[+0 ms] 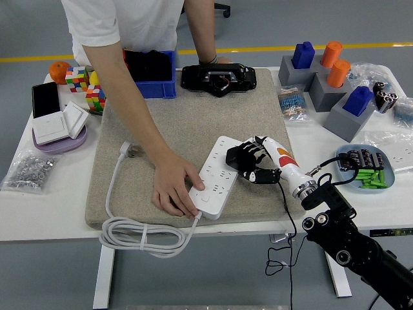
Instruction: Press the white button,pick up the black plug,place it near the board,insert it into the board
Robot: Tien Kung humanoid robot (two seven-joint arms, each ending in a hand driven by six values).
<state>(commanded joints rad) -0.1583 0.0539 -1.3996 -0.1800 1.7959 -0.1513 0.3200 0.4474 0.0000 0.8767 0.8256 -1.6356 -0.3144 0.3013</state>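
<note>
Nearest the table's front edge, a coiled white cable [143, 234] loops over the near left corner of the beige mat [187, 116]; its white plug [125, 149] lies further back on the mat's left side. On the mat's near centre the white power strip [218, 175] lies angled, near end to the left.

A person's hand [173, 191] presses down on the strip's near left end, forearm running back and left to the far edge. It covers part of that end, but the white button can be made out beside the fingers.

Right hand [256, 163]: reaches in from the lower right, black arm low past the table edge, wrist white with an orange mark. Fingers curled together around the black plug [237, 157], held at the strip's right edge, over the sockets. Whether the pins are seated cannot be told.

To the right, near: a tray of green parts [364, 173]. Left side: bag of screws [28, 170], wall switches on a purple plate [57, 139], black phone [45, 99].

Far: colourful cube [91, 92], blue bin [155, 87], black device [216, 78], grey blocks holding blue and orange pegs [335, 81].
</note>
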